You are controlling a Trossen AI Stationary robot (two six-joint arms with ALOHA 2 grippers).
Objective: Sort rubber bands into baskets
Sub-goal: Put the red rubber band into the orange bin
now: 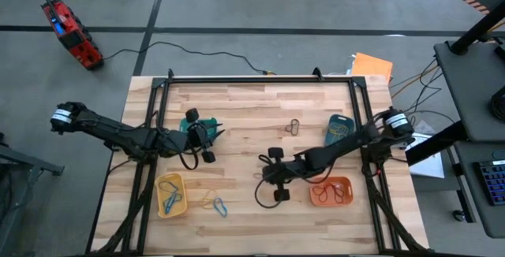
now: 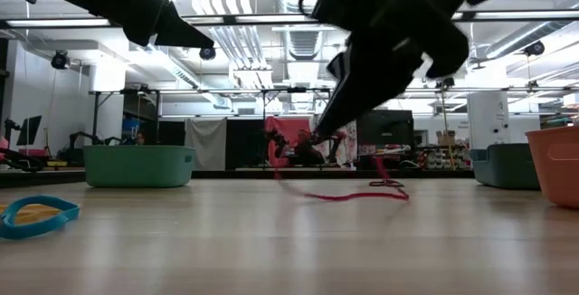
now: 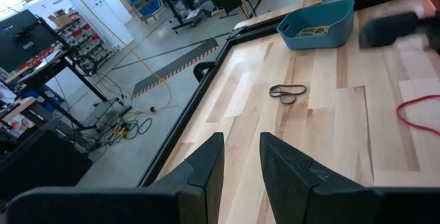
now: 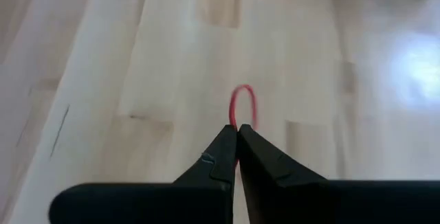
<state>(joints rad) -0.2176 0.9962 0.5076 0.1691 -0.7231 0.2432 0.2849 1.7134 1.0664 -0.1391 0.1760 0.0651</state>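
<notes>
Red rubber, a single thin band point(image 4: 242, 107), sits pinched between the closed tips of the right gripper point(image 4: 236, 136); in the low view we see it trailing down from the tips to the tabletop point(image 2: 344, 194), so it is gripped but not yet lifted clear. We place this gripper point(image 1: 272, 180) near the middle of the wooden table point(image 1: 252, 119), just beside the orange basket point(image 1: 331, 191), which already holds loops. The left gripper point(image 3: 240, 157) hangs over the teal-green basket point(image 1: 207, 125) with its fingers a little apart and nothing between them.

Moving outward, we find the sorting partly done. The blue basket point(image 1: 341, 128) carries a yellow band point(image 3: 316, 30), and the yellow basket point(image 1: 171, 195) holds blue bands point(image 1: 170, 200), so colour and container do not simply match. Still loose on the wood are a dark band point(image 1: 293, 126) near the table's middle and a blue-and-yellow cluster point(image 1: 215, 204) just beside the yellow basket. We judge that at least these loose bands, plus the red one in hand, remain to be placed.
</notes>
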